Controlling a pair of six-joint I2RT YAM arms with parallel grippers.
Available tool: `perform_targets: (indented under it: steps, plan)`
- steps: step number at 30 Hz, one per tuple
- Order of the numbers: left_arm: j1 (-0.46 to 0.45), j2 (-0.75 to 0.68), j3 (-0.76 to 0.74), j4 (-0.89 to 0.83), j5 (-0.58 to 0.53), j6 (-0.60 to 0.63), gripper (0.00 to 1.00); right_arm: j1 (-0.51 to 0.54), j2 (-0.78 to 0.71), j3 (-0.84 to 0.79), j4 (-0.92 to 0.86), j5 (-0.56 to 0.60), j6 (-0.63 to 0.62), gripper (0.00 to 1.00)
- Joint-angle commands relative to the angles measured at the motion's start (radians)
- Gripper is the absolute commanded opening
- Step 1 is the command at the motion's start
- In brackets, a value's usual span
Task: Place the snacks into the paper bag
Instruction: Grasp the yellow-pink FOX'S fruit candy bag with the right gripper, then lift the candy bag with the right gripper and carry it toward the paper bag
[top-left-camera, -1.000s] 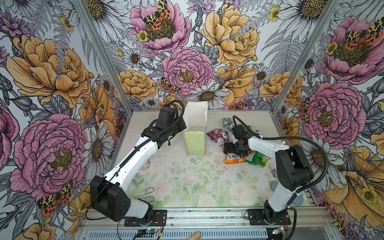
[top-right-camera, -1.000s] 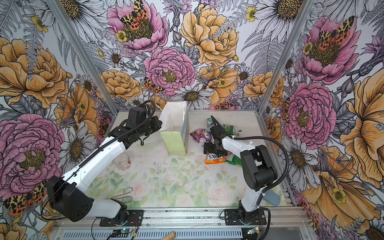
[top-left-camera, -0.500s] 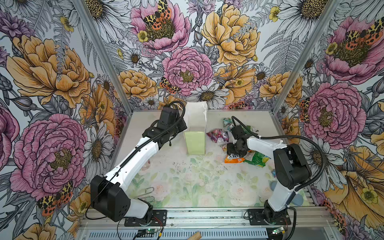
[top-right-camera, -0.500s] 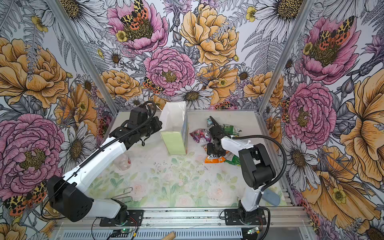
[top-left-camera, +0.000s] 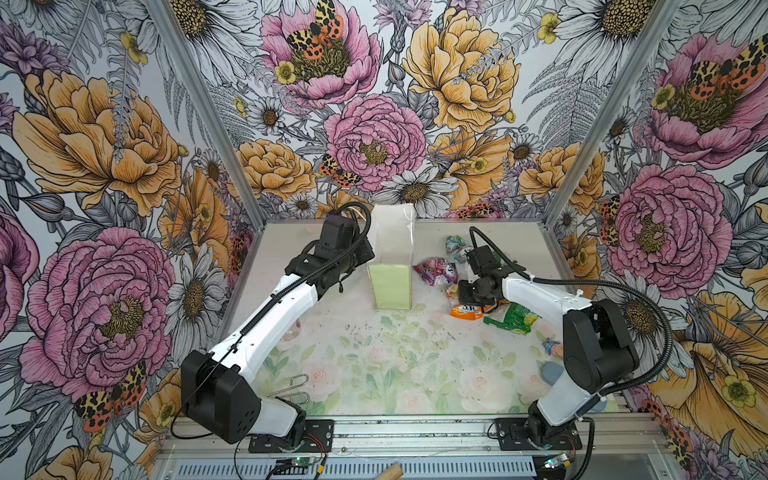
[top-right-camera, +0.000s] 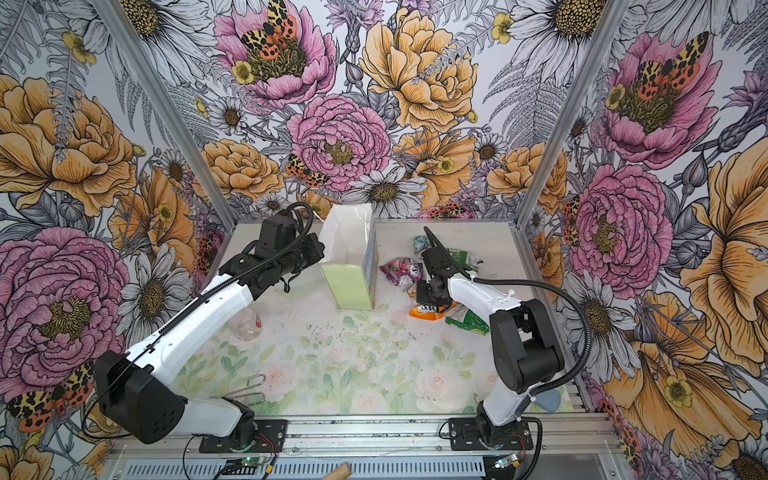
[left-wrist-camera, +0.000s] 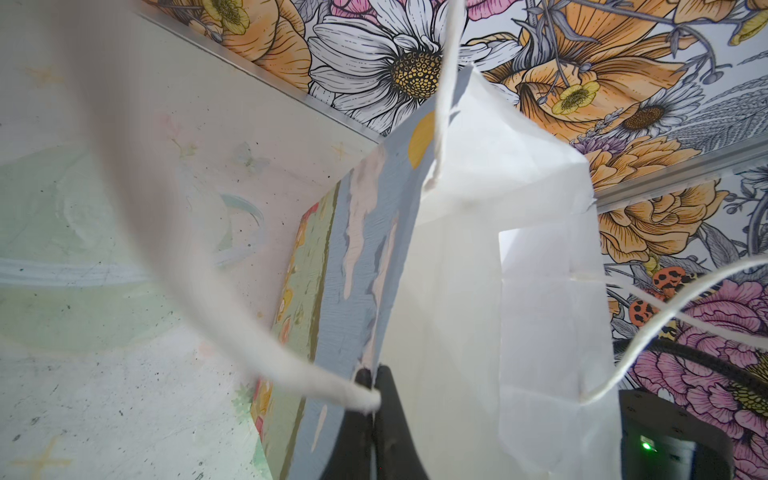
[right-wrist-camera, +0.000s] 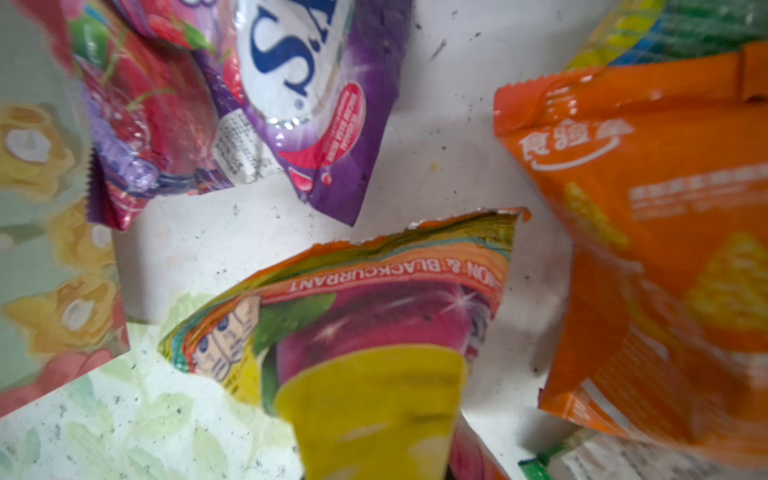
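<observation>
Left wrist view: the left hand pinches one edge of the open paper bag. At its three o'clock, the right hand is by a packet; I cannot tell its grip.

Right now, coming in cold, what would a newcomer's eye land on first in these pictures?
The tall pale green paper bag stands upright at the back middle of the table, its edge pinched by the left gripper. Just right of it lies a bright scatter of snack packets, an orange packet and a green packet toward the front, with the right gripper down among them.
</observation>
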Motion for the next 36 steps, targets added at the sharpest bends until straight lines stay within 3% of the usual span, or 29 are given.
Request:
perform_targets:
  steps: [1,10,19,27,36]
  plan:
    - [-0.008,-0.003,-0.016,0.027,-0.027,-0.023,0.0,0.008,-0.078,0.016,0.013,-0.032,0.003,0.13]
    - [-0.009,-0.006,-0.025,0.027,-0.029,-0.027,0.0,0.007,-0.188,0.059,0.013,-0.046,-0.001,0.02]
    - [-0.016,-0.007,-0.03,0.027,-0.039,-0.035,0.0,0.015,-0.259,0.327,0.018,-0.129,0.0,0.0]
    - [-0.019,0.011,-0.027,0.027,-0.043,-0.05,0.0,0.087,-0.238,0.535,0.17,-0.182,0.038,0.0]
    - [-0.039,0.013,-0.025,0.027,-0.066,-0.061,0.0,0.239,-0.085,0.685,0.322,-0.229,0.096,0.0]
